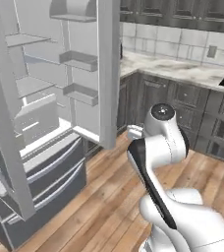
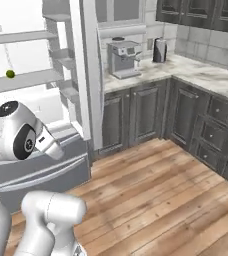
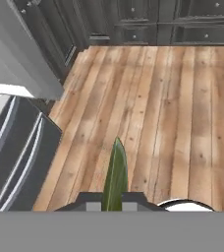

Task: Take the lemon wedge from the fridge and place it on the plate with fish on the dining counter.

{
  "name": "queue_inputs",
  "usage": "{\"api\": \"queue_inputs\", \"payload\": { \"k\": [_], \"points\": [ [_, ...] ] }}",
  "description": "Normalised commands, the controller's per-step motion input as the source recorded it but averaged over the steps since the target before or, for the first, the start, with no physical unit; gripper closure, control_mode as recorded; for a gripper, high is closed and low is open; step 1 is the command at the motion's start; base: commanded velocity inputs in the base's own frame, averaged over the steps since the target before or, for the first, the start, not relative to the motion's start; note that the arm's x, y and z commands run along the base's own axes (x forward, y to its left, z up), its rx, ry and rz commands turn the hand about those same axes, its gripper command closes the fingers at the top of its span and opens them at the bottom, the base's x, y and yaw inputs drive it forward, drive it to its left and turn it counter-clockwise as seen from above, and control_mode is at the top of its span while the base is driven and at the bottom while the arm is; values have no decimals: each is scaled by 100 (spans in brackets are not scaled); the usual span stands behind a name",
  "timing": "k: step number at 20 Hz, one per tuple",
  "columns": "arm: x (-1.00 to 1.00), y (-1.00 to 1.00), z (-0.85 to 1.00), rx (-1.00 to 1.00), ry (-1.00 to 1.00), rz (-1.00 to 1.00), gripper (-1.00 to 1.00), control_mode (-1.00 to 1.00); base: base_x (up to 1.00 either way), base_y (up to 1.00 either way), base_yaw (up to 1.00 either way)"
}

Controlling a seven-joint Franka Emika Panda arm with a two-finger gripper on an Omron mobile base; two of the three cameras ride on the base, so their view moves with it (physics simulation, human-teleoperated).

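The dark two-finger gripper (image 3: 115, 203) clenches the thin green lemon wedge (image 3: 116, 174), pointing over the wooden plank floor (image 3: 173, 108).

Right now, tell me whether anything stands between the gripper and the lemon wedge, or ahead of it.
Nothing between them: the gripper is shut on the lemon wedge. Ahead lies bare wooden floor up to the dark cabinets; the open fridge door stands to one side.
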Motion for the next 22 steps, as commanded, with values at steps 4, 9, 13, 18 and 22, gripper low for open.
{"api": "queue_inputs", "payload": {
  "k": [4,9,13,18,22],
  "points": [
    [0,0,0,0,0,0,100,100,-39,0,-85],
    [0,0,0,0,0,0,100,100,-46,0,-87],
    [0,0,0,0,0,0,100,100,-51,0,-86],
    [0,0,0,0,0,0,100,100,-48,0,-87],
    [0,0,0,0,0,0,100,100,-38,0,-88]
  ]
}}
